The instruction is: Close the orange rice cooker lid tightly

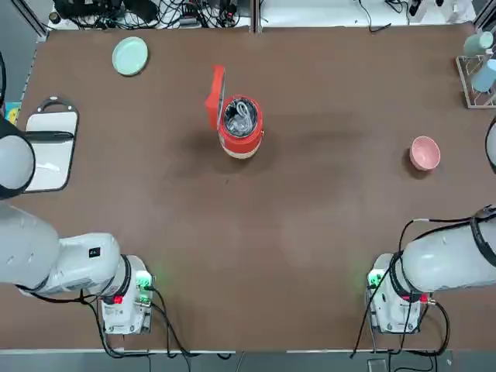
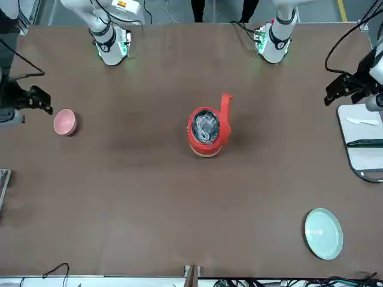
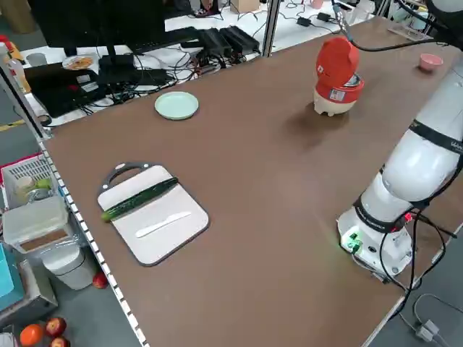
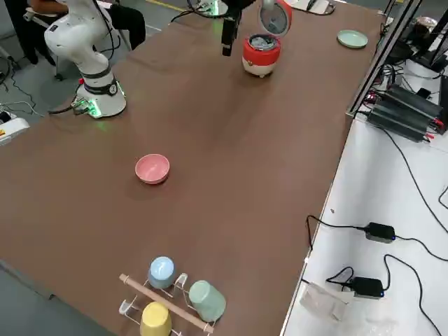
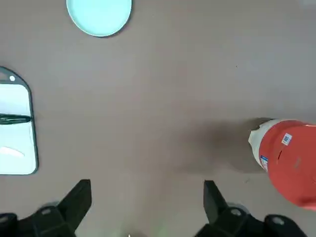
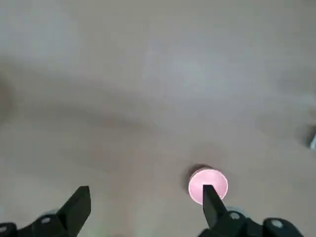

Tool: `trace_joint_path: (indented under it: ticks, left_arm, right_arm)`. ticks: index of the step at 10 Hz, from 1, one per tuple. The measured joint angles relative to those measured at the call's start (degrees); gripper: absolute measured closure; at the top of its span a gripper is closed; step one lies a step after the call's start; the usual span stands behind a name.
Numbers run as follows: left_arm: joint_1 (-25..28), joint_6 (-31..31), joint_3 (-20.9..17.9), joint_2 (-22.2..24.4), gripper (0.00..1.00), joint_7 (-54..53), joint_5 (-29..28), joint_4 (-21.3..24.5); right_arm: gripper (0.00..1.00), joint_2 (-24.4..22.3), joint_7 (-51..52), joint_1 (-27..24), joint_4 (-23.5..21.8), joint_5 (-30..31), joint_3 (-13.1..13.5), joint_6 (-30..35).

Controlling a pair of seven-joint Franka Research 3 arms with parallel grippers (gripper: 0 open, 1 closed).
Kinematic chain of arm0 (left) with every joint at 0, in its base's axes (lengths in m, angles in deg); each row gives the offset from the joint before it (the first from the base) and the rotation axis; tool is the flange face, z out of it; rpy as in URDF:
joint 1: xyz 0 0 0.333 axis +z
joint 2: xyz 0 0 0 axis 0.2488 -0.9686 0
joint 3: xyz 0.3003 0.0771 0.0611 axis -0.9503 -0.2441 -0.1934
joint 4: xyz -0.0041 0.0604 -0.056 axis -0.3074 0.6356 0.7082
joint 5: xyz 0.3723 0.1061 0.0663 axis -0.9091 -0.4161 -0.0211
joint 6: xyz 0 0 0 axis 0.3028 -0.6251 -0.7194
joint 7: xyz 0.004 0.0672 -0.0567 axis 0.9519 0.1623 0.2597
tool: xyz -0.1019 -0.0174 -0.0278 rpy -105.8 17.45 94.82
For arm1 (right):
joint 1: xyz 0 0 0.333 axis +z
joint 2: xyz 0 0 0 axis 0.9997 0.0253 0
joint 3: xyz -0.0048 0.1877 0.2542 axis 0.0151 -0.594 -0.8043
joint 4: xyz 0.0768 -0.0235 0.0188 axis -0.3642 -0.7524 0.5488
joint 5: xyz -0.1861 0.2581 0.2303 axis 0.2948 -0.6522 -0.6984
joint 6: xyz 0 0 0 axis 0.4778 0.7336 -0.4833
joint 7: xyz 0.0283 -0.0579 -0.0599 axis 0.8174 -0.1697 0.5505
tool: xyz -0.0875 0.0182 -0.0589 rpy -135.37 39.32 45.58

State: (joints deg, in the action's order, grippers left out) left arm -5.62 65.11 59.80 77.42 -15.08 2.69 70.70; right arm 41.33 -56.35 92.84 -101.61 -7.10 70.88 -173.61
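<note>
Left gripper (image 5: 147, 210) and right gripper (image 6: 147, 212), fingers apart; orange rice cooker (image 1: 240, 128) at table centre, lid (image 1: 217, 97) upright, its inner contents partly hidden by a coiled pale item, possibly a cord (image 1: 242, 111).

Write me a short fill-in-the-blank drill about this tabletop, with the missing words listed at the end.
1. The lid of the rice cooker stands ____.
2. On the cutting board a white knife lies beside a green ____.
3. The small bowl on the table is coloured ____.
4. The jaws of the left gripper, above the table, are open and hold ____.

Missing words: open; cucumber; pink; nothing
</note>
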Motion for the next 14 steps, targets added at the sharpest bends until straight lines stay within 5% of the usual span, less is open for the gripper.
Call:
trace_joint_path:
  ticks: [2,5,6,9,12,14]
  left_arm:
    - [0.06,0.25,2.34,-0.82,0.03,4.84,0.02,0.70]
    - [0.05,5.93,8.62,-1.89,0.40,13.25,0.03,6.26]
    - [-0.01,9.54,10.84,-2.05,0.44,15.70,0.03,9.11]
    - [-0.04,17.34,16.54,-2.48,0.93,22.78,0.03,15.15]
    - [-1.20,22.46,21.55,-4.52,0.99,35.08,-0.01,16.53]
    - [-5.42,24.27,22.15,-7.00,0.99,42.02,-0.05,16.70]
  right_arm:
    - [0.00,0.09,12.18,0.32,-1.60,-4.68,0.02,-0.56]
    - [0.00,0.57,38.87,-1.55,-11.56,-19.23,0.53,-10.15]
    - [0.00,0.86,48.82,-1.70,-15.92,-24.17,0.58,-14.45]
    - [0.00,1.85,76.29,-1.82,-25.51,-40.50,0.64,-22.44]
    - [0.07,6.40,99.36,-1.80,-35.00,-58.78,0.70,-25.28]
    - [0.23,11.05,108.02,-0.47,-37.08,-67.88,0.19,-25.34]
